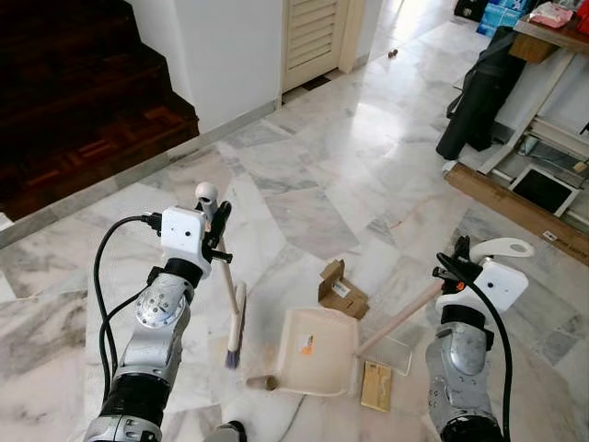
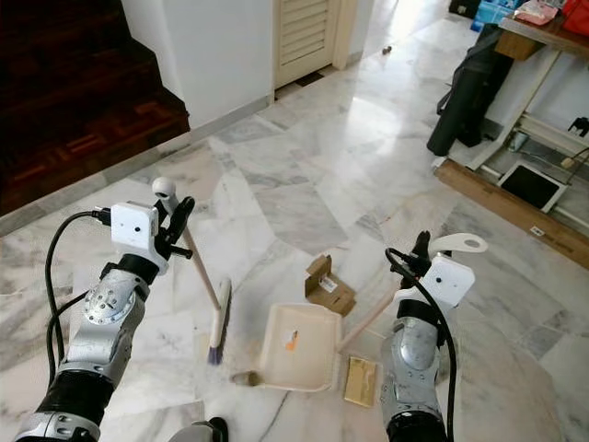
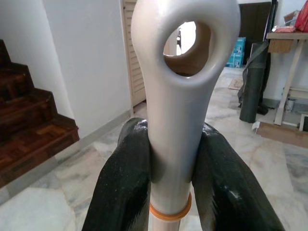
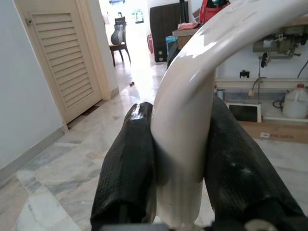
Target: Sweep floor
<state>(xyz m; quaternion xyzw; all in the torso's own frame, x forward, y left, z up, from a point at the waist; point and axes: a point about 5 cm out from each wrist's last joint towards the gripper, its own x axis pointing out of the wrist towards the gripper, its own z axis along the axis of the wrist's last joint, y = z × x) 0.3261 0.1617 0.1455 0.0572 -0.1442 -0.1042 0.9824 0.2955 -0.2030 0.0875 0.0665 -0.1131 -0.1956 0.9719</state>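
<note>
Black fingers (image 3: 122,187) of the left gripper (image 1: 217,224) are clamped on the grey looped top of the broom handle (image 3: 173,125); the broom head (image 1: 236,330) rests on the marble floor (image 1: 304,175) at 9 o'clock from the dustpan (image 1: 317,350). Right gripper (image 1: 457,262) is closed on the white curved dustpan handle (image 4: 185,125); the pan lies flat on the floor between the arms. Small brown debris (image 1: 264,382) sits at the pan's 8 o'clock corner. Torn cardboard box (image 1: 339,290) lies at the pan's 12 o'clock, a wooden piece (image 1: 375,385) at 4 o'clock
</note>
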